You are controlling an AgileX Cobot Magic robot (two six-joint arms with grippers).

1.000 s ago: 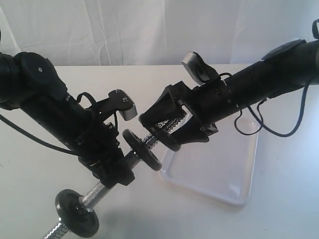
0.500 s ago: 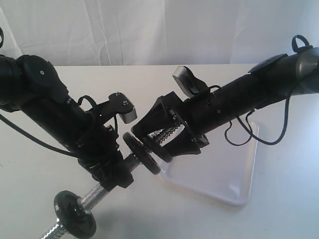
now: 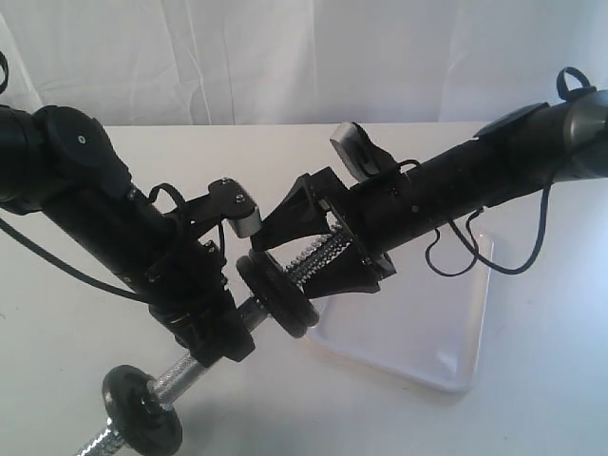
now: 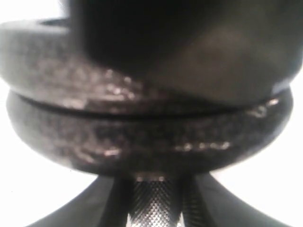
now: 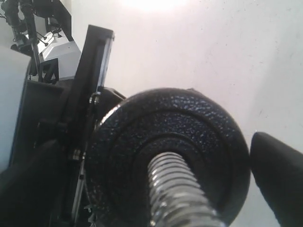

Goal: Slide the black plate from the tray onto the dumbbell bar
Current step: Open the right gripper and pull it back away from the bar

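The thick black plate sits on the dumbbell bar, pressed against one of the bar's thin discs. In the left wrist view the two lie stacked, the plate behind that disc. My left gripper is shut on the bar's knurled middle. My right gripper is open, its fingers either side of the threaded end and clear of the plate. One right finger shows beside the plate's rim. The bar's other thin disc is at its low end.
The white tray lies on the table under the right arm, with nothing in the part I can see. A white cloth backdrop stands behind the table. Both arms meet over the middle of the table.
The right gripper pushed the plate down the threaded end until it met the thin disc, then opened its fingers off the plate. The left arm held the bar nearly still.
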